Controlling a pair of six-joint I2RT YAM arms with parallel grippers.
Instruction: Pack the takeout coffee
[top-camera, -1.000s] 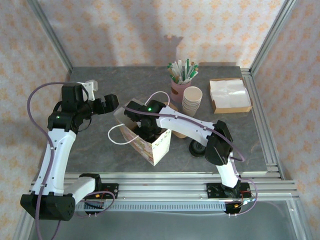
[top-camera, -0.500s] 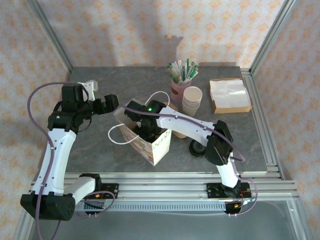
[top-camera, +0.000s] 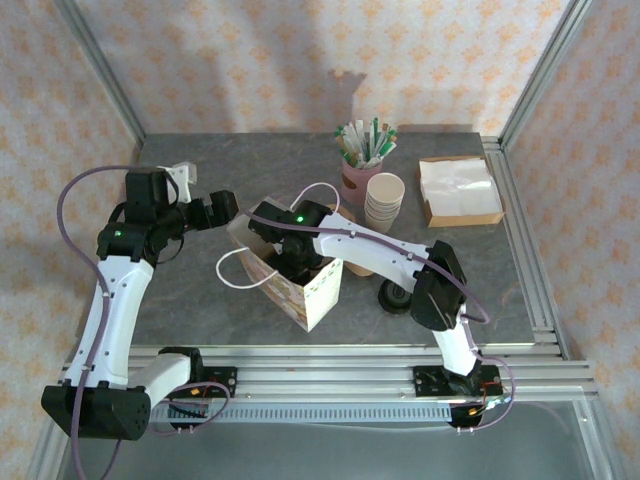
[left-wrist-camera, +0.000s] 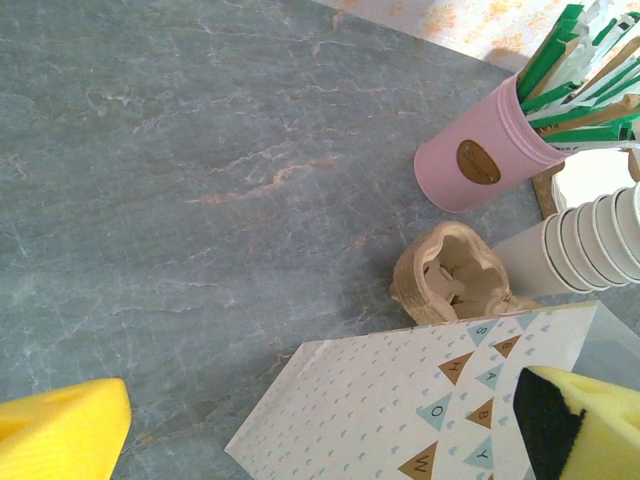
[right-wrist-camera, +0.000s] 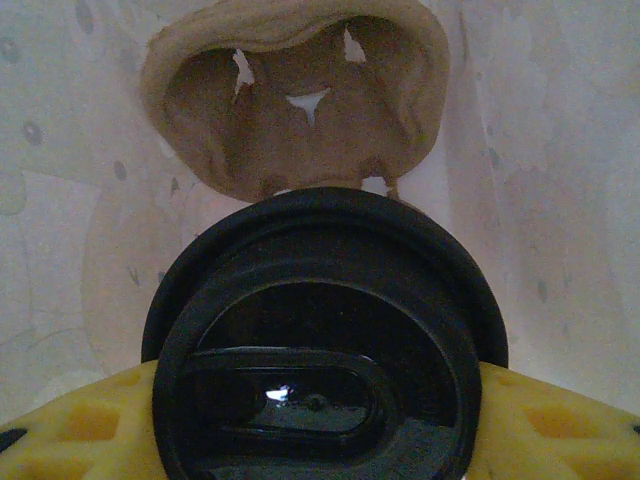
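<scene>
**Bright, even light outside the paper bag (top-camera: 315, 295), dim warm light inside**

Soft overhead light is falling evenly around the bag, leaving the table (top-camera: 190, 290) beside it sharp. Behind the bag, fuzzy shadows are lying on the back wall (top-camera: 345, 75). Inside the bag, everything is glowing dim and warm. A small glint is shining on the takeout coffee (right-wrist-camera: 325, 340), its nearest edge blurring.
</scene>
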